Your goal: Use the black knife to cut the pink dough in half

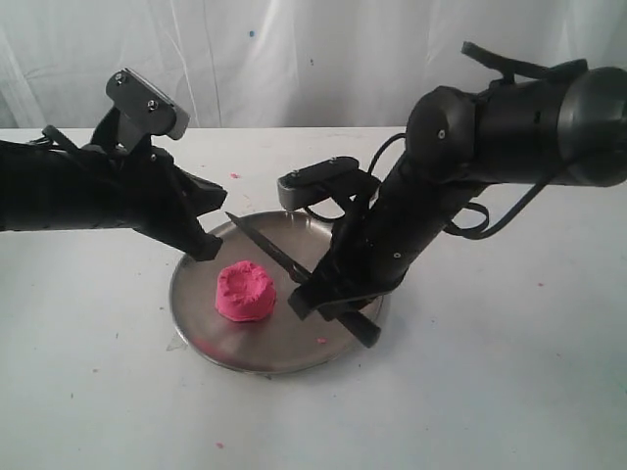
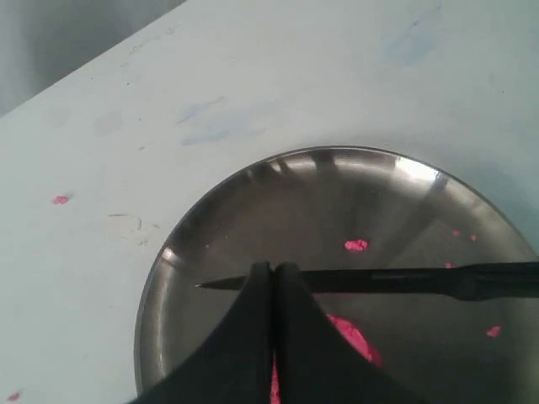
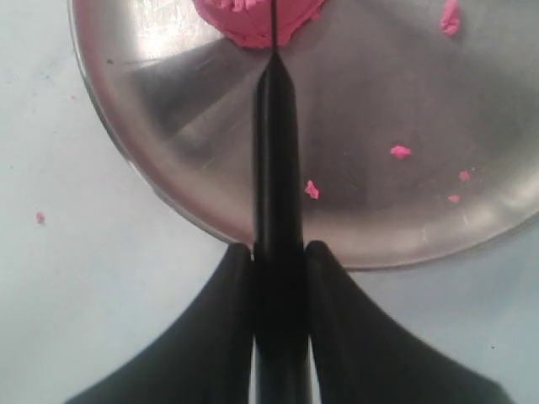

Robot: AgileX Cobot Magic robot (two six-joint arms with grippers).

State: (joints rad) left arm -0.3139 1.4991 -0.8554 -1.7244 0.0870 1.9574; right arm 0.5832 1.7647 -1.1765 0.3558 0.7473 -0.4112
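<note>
The pink dough (image 1: pixel 245 291) sits as one dimpled mound on the steel plate (image 1: pixel 220 339), left of its middle. My right gripper (image 1: pixel 328 305) is shut on the handle of the black knife (image 1: pixel 266 245); the blade points up and left, above and behind the dough, not touching it. In the right wrist view the black knife (image 3: pixel 276 151) runs straight from my right gripper (image 3: pixel 278 251) toward the pink dough (image 3: pixel 253 21). My left gripper (image 1: pixel 208 245) is shut and empty over the plate's back left rim. In the left wrist view my left gripper (image 2: pixel 274 271) partly hides the pink dough (image 2: pixel 349 337) and the black knife (image 2: pixel 396 279).
Tiny pink crumbs (image 3: pixel 400 151) lie scattered on the steel plate (image 3: pixel 152 135) and on the white table (image 1: pixel 509 392). A white curtain (image 1: pixel 294 49) hangs behind the table.
</note>
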